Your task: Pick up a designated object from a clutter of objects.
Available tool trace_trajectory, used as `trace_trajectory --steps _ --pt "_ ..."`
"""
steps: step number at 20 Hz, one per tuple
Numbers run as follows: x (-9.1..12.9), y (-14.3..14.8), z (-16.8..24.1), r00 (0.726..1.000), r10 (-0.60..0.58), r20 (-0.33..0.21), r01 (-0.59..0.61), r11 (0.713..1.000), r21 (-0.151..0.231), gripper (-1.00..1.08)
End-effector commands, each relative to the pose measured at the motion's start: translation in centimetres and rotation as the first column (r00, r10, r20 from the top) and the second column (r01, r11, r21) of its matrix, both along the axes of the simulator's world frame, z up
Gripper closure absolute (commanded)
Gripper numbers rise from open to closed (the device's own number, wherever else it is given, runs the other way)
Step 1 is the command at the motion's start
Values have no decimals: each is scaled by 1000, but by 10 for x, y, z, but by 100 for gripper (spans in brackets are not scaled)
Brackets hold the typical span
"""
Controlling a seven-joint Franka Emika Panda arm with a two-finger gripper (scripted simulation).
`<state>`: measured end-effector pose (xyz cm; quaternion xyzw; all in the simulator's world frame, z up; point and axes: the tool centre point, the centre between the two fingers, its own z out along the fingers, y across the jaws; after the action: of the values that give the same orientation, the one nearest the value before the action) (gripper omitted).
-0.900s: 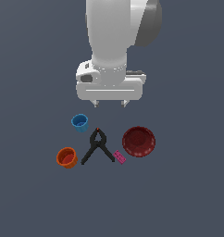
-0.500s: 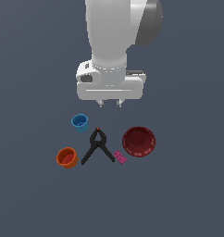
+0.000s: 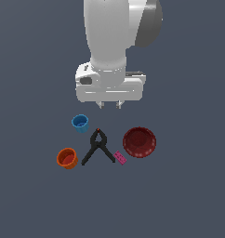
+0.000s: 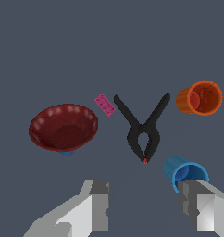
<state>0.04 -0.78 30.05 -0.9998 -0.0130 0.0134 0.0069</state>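
- The gripper (image 3: 109, 105) is held above the clutter with nothing between the fingers; in the wrist view the jaws are seen spread wide apart, and no object is gripped.
- 5 items are noted on the dark surface (image 3: 188, 195): the orange-red cup (image 3: 67, 158), the blue cup (image 3: 80, 123), the black clamp (image 3: 98, 146), the pink block (image 3: 120, 158) and the dark red bowl (image 3: 139, 142).
- The orange-red cup is found at the exterior view's left end of the group, just beside one clamp leg and apart from the blue cup; contact with the clamp cannot be confirmed.
- The gripper is judged to be placed high and off to one side of the cup so that the whole group is kept in sight before a descent; the fingertips are nearest the blue cup and the clamp's orange-red jaw tip.
- The cup is seen standing upright, mouth upward, its long axis vertical; being round, no sideways heading is shown.
- A lateral move over the cup is judged necessary; the neighbouring clamp leg could be struck by a finger.
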Motion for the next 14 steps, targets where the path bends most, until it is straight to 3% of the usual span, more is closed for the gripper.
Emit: trace_trajectory --steps 1,14 --pt "3 -2 -2 1000 15 -2 -15 1000 5 -20" --pt "32 -26 -20 984 179 -10 -178 982 65 -20"
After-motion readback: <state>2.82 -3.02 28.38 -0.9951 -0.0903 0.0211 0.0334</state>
